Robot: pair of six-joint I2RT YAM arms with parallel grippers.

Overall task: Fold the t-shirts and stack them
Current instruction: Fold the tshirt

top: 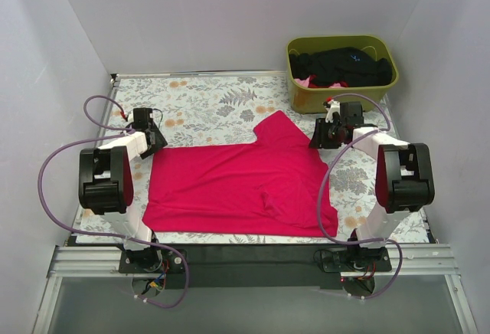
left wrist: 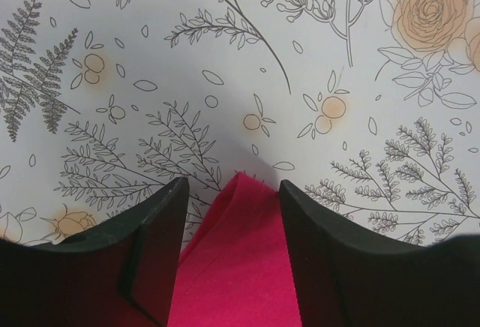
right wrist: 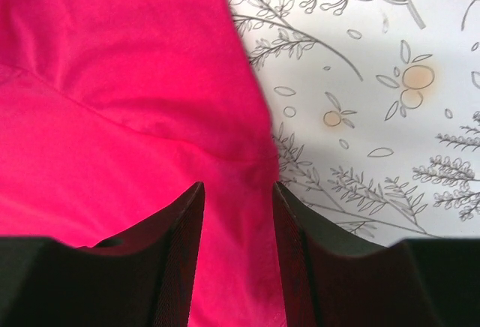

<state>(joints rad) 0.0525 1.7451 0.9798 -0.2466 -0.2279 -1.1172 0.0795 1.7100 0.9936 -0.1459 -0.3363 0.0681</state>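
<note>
red t-shirt (top: pixel 241 185): spread mostly flat at mid counter, between the two arms; one sleeve sticking out toward the far side, a few creases near the right front corner
shirt edges: near hem just short of the counter's near edge; left side close to the left arm, right side running under the right arm's cable
left tool (top: pixel 149 136): down at the shirt's far-left corner, low over the counter
left tool, wrist view (left wrist: pixel 232 184): jaws apart, a pointed red corner of cloth sitting in the gap and filling it; cannot tell whether the cloth is lifted off the surface
right tool (top: pixel 325 131): down at the far-right side of the shirt, just beside the protruding sleeve
right tool, wrist view (right wrist: pixel 238 188): jaws apart, narrower gap than the left, straddling the shirt's edge; red cloth to the left, bare print to the right
black t-shirts (top: pixel 341 66): heaped in the bin, with a bit of pink cloth at the left side of the heap
bin (top: pixel 306 96): olive green, far-right corner, beyond the right tool
counter (top: pixel 214 100): covered in a pale floral print
</note>
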